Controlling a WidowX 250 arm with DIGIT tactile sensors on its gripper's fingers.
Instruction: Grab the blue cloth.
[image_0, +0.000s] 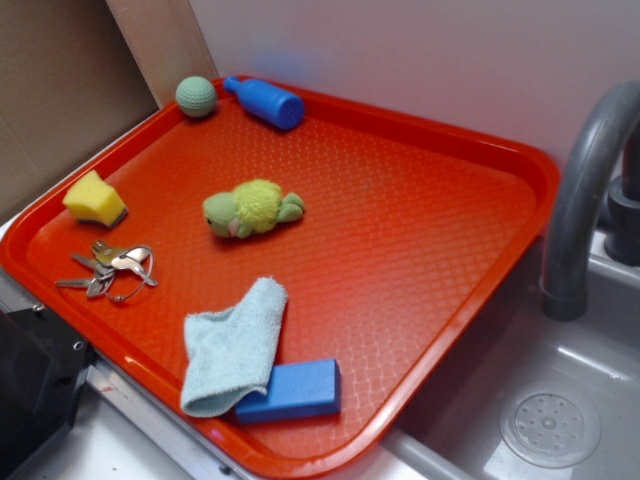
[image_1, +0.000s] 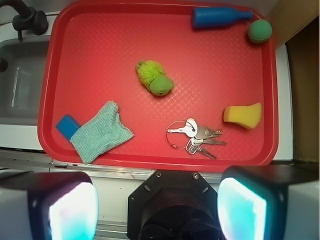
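One blue cloth (image_0: 233, 347) overlapping one sponge block (image_0: 294, 390) on one tray (image_0: 420, 230); tool (image_1: 157, 210) released, empty.

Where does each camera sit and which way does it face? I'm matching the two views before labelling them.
Exterior: off the tray's keys-and-cloth side, raised, looking obliquely across it to the wall, sink at right; no gripper shows.
Wrist: on the arm, high above the tray's near edge, looking almost straight down; the gripper's two fingers fill the bottom, apart, holding nothing.
Both share: blue cloth overlapping the sponge, plush toy, keys, yellow sponge, bottle, ball.
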